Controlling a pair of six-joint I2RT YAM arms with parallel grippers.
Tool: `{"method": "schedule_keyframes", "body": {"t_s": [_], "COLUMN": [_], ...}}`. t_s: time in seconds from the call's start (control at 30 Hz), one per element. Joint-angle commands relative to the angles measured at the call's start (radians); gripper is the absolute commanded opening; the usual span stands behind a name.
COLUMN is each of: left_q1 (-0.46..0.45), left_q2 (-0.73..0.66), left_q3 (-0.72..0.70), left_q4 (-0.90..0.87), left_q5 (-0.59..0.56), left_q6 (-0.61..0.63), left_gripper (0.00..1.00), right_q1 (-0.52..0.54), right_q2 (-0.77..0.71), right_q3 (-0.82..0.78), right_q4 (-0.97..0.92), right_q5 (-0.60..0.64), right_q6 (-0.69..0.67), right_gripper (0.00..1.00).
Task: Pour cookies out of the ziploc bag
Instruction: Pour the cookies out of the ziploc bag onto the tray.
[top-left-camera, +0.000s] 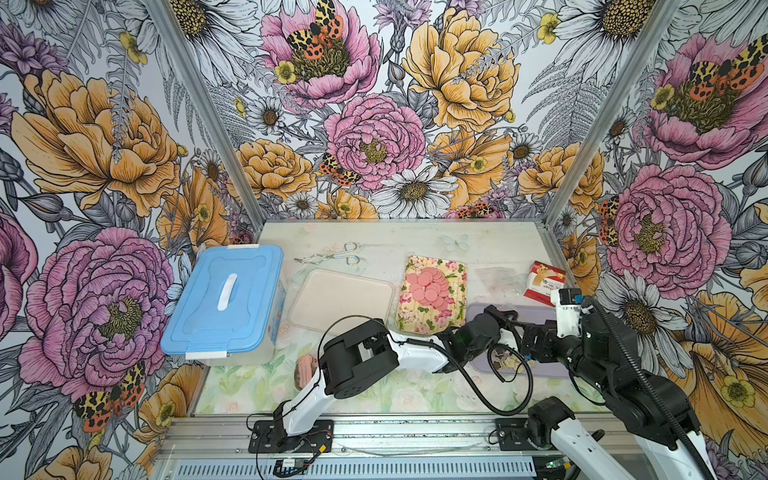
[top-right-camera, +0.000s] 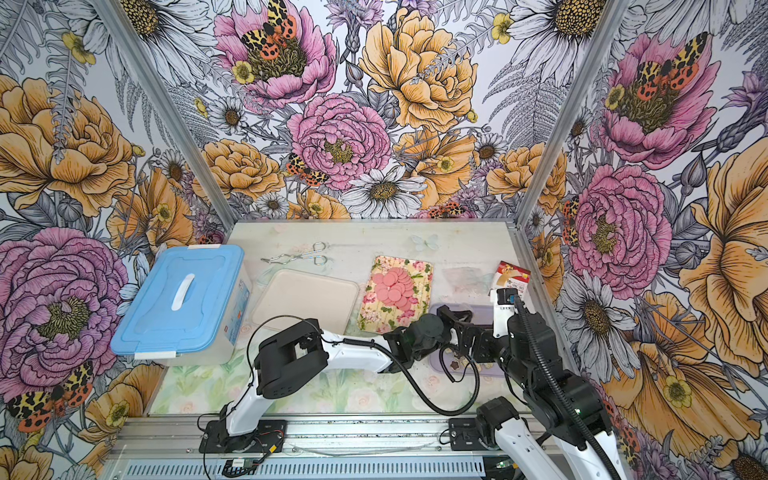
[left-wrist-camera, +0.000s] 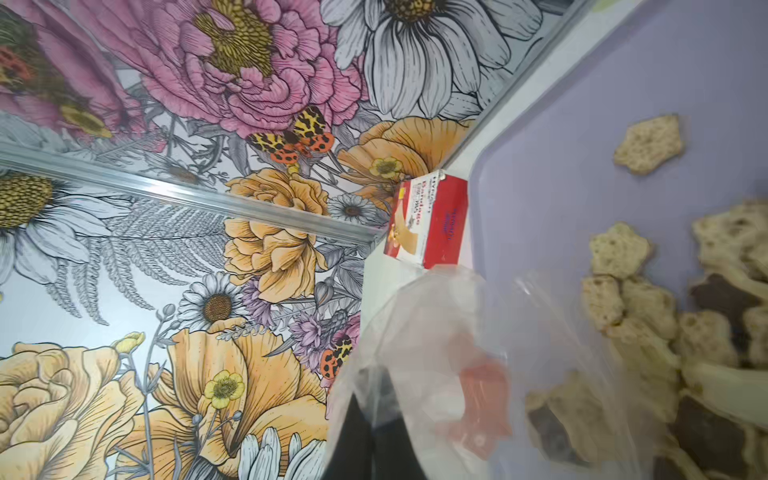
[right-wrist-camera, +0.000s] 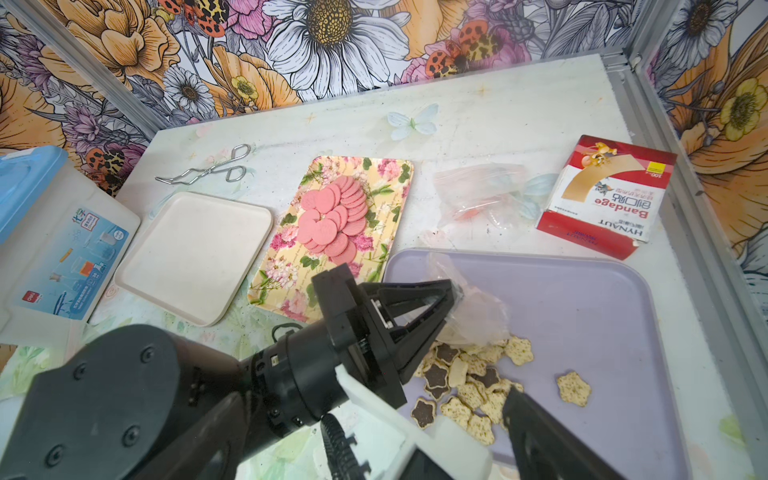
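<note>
1. Where the bench (right-wrist-camera: 478, 124) meets the left wall, a translucent plastic storage box with sky-blue lid (top-left-camera: 222, 299) stands, lid on.
2. Silver metal scissor-style tongs (top-left-camera: 332, 255) lie behind a cream square plastic tray (top-left-camera: 340, 301), apart from it.
3. Pink and brown pieces (top-left-camera: 305, 368) sit near the bench front, mostly hidden by the left arm's elbow; kind unclear.
4. A yellow floral rectangular tray (right-wrist-camera: 386, 174) sits just right of the cream one and carries the plain pink round disc cookies (right-wrist-camera: 332, 216), overlapping in one patch.
5. The left pincer (right-wrist-camera: 454, 293) is closed, gripping a thin clear ziploc bag (right-wrist-camera: 473, 316). The bag hangs over a lilac rounded plastic tray (right-wrist-camera: 582, 299), its lower end touching the pile below.
6. Beige and dark-brown star-flower cookies (right-wrist-camera: 469, 382) are heaped on the lilac tray's front-left part, with one beige piece (right-wrist-camera: 573, 388) apart to the right.
7. A crumpled second clear bag (right-wrist-camera: 482, 195) lies behind the lilac tray.
8. A red-and-white cardboard bandage box (right-wrist-camera: 606, 195) lies beside the right wall.
9. The right pincer (top-left-camera: 524, 349) has its jaws spread wide, holds nothing, and hovers by the pile's right side.
</note>
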Motion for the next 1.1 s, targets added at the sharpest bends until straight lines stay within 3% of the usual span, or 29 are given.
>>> {"method": "schedule_keyframes", "body": {"t_s": [0.0,0.07,0.1,0.17,0.2,0.23,0.27,0.3,0.33,0.4,0.43,0.47,0.5,0.53,0.57,0.6,0.63,0.67,0.7,0.73,0.77,0.8,0.83,0.87,0.9,0.93,1.0,1.03,1.07], "left_q1": [0.036,-0.014,-0.027,0.023,-0.002,-0.03,-0.037,-0.001,0.027,-0.023,-0.029,-0.001,0.016,-0.021,-0.06,-0.064,-0.013,0.021,-0.002,-0.055,-0.067,-0.017,0.033,0.016,-0.034,-0.057,0.019,-0.007,-0.051], "left_q2": [0.012,0.01,-0.037,0.004,0.012,-0.015,-0.056,-0.044,0.006,-0.024,-0.063,-0.052,0.009,0.021,-0.008,-0.054,-0.035,0.031,0.043,-0.002,-0.052,-0.038,0.045,0.064,0.017,-0.052,0.006,0.031,0.004], "left_q3": [0.153,-0.021,-0.051,0.151,0.077,-0.049,-0.062,0.077,0.186,-0.015,-0.029,0.076,0.182,0.094,-0.054,-0.089,0.089,0.202,0.103,-0.068,-0.093,0.052,0.217,0.152,-0.026,-0.093,0.135,0.067,-0.079], "left_q4": [-0.204,0.212,0.162,-0.203,-0.031,0.233,0.22,-0.114,-0.249,0.159,0.112,-0.13,-0.274,-0.065,0.259,0.243,-0.146,-0.284,-0.051,0.309,0.259,-0.095,-0.272,-0.09,0.261,0.265,-0.168,0.057,0.384], "left_q5": [0.005,-0.032,0.024,-0.012,-0.072,-0.026,0.023,0.016,-0.031,-0.029,0.023,0.044,-0.017,-0.117,-0.061,0.008,0.008,-0.049,-0.125,-0.059,-0.001,0.019,-0.044,-0.126,-0.081,-0.004,-0.025,-0.119,-0.07], "left_q6": [-0.091,0.064,0.019,-0.084,0.024,0.075,0.03,-0.072,-0.089,0.053,0.007,-0.069,-0.077,0.057,0.124,0.062,-0.065,-0.091,0.043,0.114,0.059,-0.068,-0.105,0.004,0.092,0.044,-0.097,0.037,0.123], "left_gripper": [0.0,0.0,0.0,0.0,0.0,0.0,0.0,0.0,0.0,0.0,0.0,0.0,0.0,0.0,0.0,0.0,0.0,0.0,0.0,0.0,0.0,0.0,0.0,0.0,0.0,0.0,0.0,0.0,0.0], "right_q1": [-0.006,-0.006,-0.006,-0.006,-0.006,-0.006,-0.005,-0.006,-0.006,-0.004,-0.005,-0.006,-0.005,-0.005,-0.005,-0.005,-0.006,-0.006,-0.004,-0.004,-0.004,-0.005,-0.006,-0.005,-0.004,-0.004,-0.006,-0.006,-0.005], "right_q2": [-0.006,-0.005,-0.009,-0.005,-0.003,-0.005,-0.01,-0.01,-0.006,-0.009,-0.015,-0.014,-0.01,-0.007,-0.011,-0.016,-0.014,-0.011,-0.009,-0.015,-0.021,-0.02,-0.012,-0.009,-0.013,-0.022,-0.017,-0.011,-0.012], "right_q3": [-0.006,-0.01,-0.01,-0.007,-0.009,-0.01,-0.01,-0.009,-0.008,-0.011,-0.01,-0.009,-0.009,-0.009,-0.011,-0.01,-0.01,-0.009,-0.01,-0.012,-0.012,-0.01,-0.009,-0.01,-0.012,-0.013,-0.01,-0.012,-0.013], "right_q4": [0.027,0.027,0.027,0.027,0.027,0.027,0.028,0.028,0.028,0.028,0.028,0.029,0.029,0.028,0.028,0.029,0.03,0.03,0.028,0.028,0.029,0.03,0.03,0.03,0.029,0.03,0.033,0.031,0.031], "right_q5": [0.01,0.009,0.009,0.006,0.004,0.005,0.004,0.006,0.003,0.002,0.004,0.004,0.001,0.001,0.002,0.003,0.004,0.001,0.0,0.002,0.002,0.003,0.0,-0.001,0.001,0.004,0.003,0.001,0.002], "right_q6": [0.006,0.007,0.006,0.004,0.004,0.004,0.004,0.004,0.003,0.004,0.004,0.004,0.003,0.004,0.004,0.004,0.004,0.003,0.003,0.004,0.004,0.004,0.003,0.003,0.004,0.006,0.004,0.004,0.006], "right_gripper": [0.99,1.0,1.0,0.99,0.99,0.99,1.0,1.0,0.99,0.99,1.0,0.99,0.99,0.99,1.0,0.99,0.99,0.99,0.99,1.0,0.99,0.99,0.99,0.99,1.0,0.99,1.0,1.0,1.0]}}
